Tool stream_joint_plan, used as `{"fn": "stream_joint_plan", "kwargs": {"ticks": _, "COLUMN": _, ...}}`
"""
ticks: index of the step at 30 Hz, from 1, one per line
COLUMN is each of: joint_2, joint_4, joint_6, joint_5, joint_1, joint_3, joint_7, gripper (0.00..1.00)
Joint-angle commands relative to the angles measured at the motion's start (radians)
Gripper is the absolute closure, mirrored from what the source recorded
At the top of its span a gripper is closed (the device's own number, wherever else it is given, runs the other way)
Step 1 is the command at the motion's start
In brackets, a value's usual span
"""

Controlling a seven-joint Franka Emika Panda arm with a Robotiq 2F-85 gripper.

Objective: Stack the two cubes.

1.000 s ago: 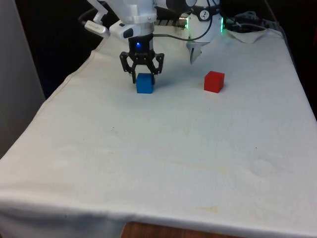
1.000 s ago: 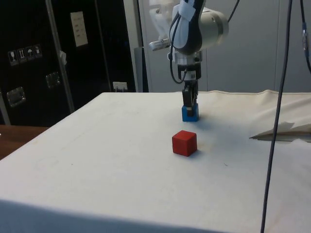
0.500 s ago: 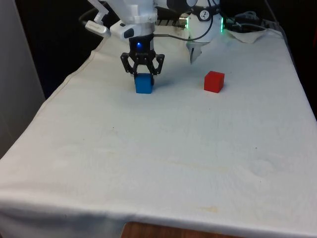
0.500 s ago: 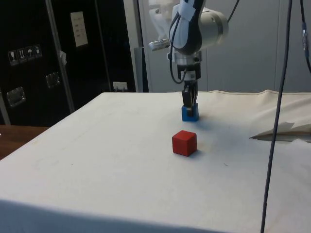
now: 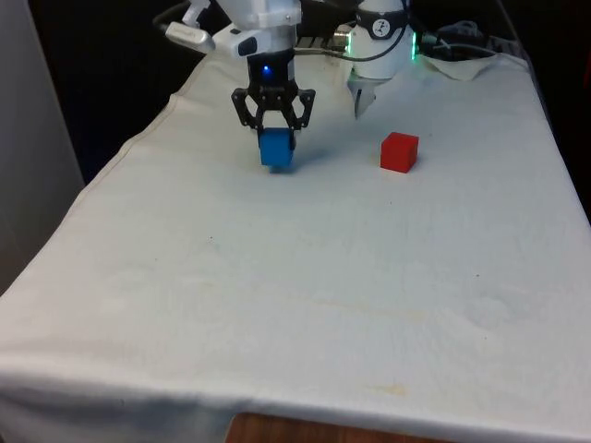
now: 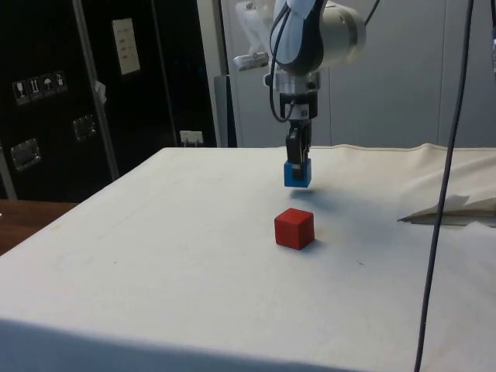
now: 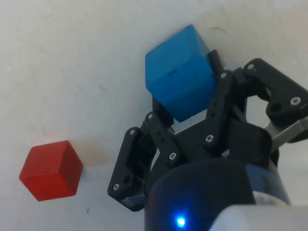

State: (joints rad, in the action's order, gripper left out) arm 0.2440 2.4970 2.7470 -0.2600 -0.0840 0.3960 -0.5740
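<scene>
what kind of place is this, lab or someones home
Most likely a robotics lab. A white robot arm's gripper holds a blue cube above a cloth-covered table bearing a red cube, with dark equipment cabinets and hanging cables around.

Front, side, close wrist views share red cube (image 5: 399, 151).

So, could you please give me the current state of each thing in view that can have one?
Blue cube: gripped, lifted clear of the cloth.
Red cube: resting on the cloth, untouched, nothing stacked on it.
End effector: shut on the blue cube, held above the table.
Cloth: spread flat over the table, lightly wrinkled.
</scene>
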Motion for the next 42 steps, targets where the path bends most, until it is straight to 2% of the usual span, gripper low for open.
{"fn": "stream_joint_plan", "kwargs": {"ticks": 1, "joint_2": -0.006, "joint_4": 0.005, "joint_6": -0.001, "joint_5": 0.013, "joint_1": -0.009, "joint_3": 0.007, "joint_7": 0.016, "gripper": 1.00}}
{"fn": "stream_joint_plan", "kwargs": {"ticks": 6, "joint_2": -0.033, "joint_4": 0.017, "joint_6": -0.002, "joint_5": 0.015, "joint_1": -0.012, "joint_3": 0.002, "joint_7": 0.023, "gripper": 1.00}}
{"fn": "stream_joint_plan", "kwargs": {"ticks": 7, "joint_2": -0.031, "joint_4": 0.013, "joint_6": -0.001, "joint_5": 0.000, "joint_1": -0.005, "joint_3": -0.006, "joint_7": 0.008, "gripper": 1.00}}
{"fn": "stream_joint_plan", "kwargs": {"ticks": 8, "joint_2": -0.038, "joint_4": 0.018, "joint_6": -0.003, "joint_5": 0.015, "joint_1": -0.012, "joint_3": 0.002, "joint_7": 0.024, "gripper": 1.00}}
{"fn": "stream_joint_plan", "kwargs": {"ticks": 13, "joint_2": -0.062, "joint_4": 0.023, "joint_6": -0.011, "joint_5": 0.020, "joint_1": -0.014, "joint_3": 0.003, "joint_7": 0.029, "gripper": 1.00}}
{"fn": "stream_joint_plan", "kwargs": {"ticks": 14, "joint_2": -0.064, "joint_4": 0.022, "joint_6": -0.011, "joint_5": 0.001, "joint_1": -0.008, "joint_3": -0.007, "joint_7": 0.011, "gripper": 1.00}}
{"fn": "stream_joint_plan", "kwargs": {"ticks": 15, "joint_2": -0.066, "joint_4": 0.023, "joint_6": -0.014, "joint_5": 0.022, "joint_1": -0.014, "joint_3": 0.003, "joint_7": 0.030, "gripper": 1.00}}
{"fn": "stream_joint_plan", "kwargs": {"ticks": 21, "joint_2": -0.092, "joint_4": 0.021, "joint_6": -0.032, "joint_5": 0.028, "joint_1": -0.012, "joint_3": 0.006, "joint_7": 0.039, "gripper": 1.00}}
{"fn": "stream_joint_plan", "kwargs": {"ticks": 22, "joint_2": -0.093, "joint_4": 0.021, "joint_6": -0.027, "joint_5": 0.002, "joint_1": -0.008, "joint_3": -0.005, "joint_7": 0.017, "gripper": 1.00}}
{"fn": "stream_joint_plan", "kwargs": {"ticks": 23, "joint_2": -0.095, "joint_4": 0.020, "joint_6": -0.035, "joint_5": 0.030, "joint_1": -0.012, "joint_3": 0.007, "joint_7": 0.041, "gripper": 1.00}}
{"fn": "stream_joint_plan", "kwargs": {"ticks": 29, "joint_2": -0.112, "joint_4": 0.017, "joint_6": -0.050, "joint_5": 0.050, "joint_1": -0.011, "joint_3": 0.011, "joint_7": 0.059, "gripper": 1.00}}
{"fn": "stream_joint_plan", "kwargs": {"ticks": 30, "joint_2": -0.118, "joint_4": 0.019, "joint_6": -0.045, "joint_5": 0.017, "joint_1": -0.007, "joint_3": 0.000, "joint_7": 0.033, "gripper": 1.00}}
{"fn": "stream_joint_plan", "kwargs": {"ticks": 31, "joint_2": -0.114, "joint_4": 0.016, "joint_6": -0.052, "joint_5": 0.053, "joint_1": -0.011, "joint_3": 0.012, "joint_7": 0.061, "gripper": 1.00}}
{"fn": "stream_joint_plan", "kwargs": {"ticks": 38, "joint_2": -0.138, "joint_4": 0.014, "joint_6": -0.080, "joint_5": 0.088, "joint_1": -0.011, "joint_3": 0.010, "joint_7": 0.091, "gripper": 1.00}}
{"fn": "stream_joint_plan", "kwargs": {"ticks": 39, "joint_2": -0.144, "joint_4": 0.017, "joint_6": -0.075, "joint_5": 0.059, "joint_1": -0.007, "joint_3": 0.002, "joint_7": 0.066, "gripper": 1.00}}
{"fn": "stream_joint_plan", "kwargs": {"ticks": 40, "joint_2": -0.141, "joint_4": 0.014, "joint_6": -0.084, "joint_5": 0.092, "joint_1": -0.011, "joint_3": 0.009, "joint_7": 0.094, "gripper": 1.00}}
{"fn": "stream_joint_plan", "kwargs": {"ticks": 42, "joint_2": -0.147, "joint_4": 0.014, "joint_6": -0.091, "joint_5": 0.100, "joint_1": -0.011, "joint_3": 0.008, "joint_7": 0.103, "gripper": 1.00}}
